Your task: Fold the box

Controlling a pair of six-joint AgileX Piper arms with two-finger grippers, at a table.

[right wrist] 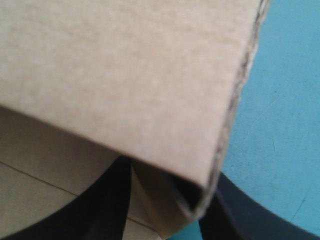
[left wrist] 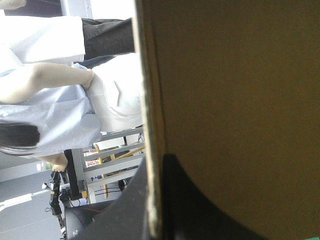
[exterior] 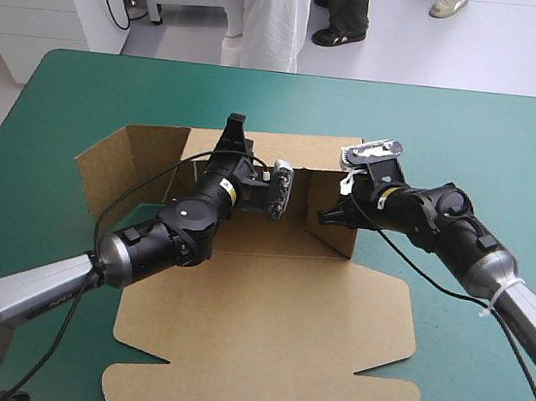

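Observation:
The brown box (exterior: 261, 337) lies mid-table, its broad lid panel flat toward the near edge. Its back wall (exterior: 303, 151) stands raised, and a side flap (exterior: 120, 168) tilts up at the left. My left gripper (exterior: 235, 130) reaches over the back wall's top edge. In the left wrist view that board edge (left wrist: 152, 100) runs between the gripper's (left wrist: 156, 160) black fingers, shut on it. My right gripper (exterior: 328, 215) straddles the upright right side wall (exterior: 334, 233). In the right wrist view a folded board corner (right wrist: 150, 90) sits between the part-open gripper (right wrist: 172, 180).
The teal-green cover (exterior: 509, 152) shows in wide strips to the right of the box and along the far edge. A narrower strip (exterior: 10, 228) lies to the left. The lid's rounded tab (exterior: 128, 384) reaches almost to the table's near edge.

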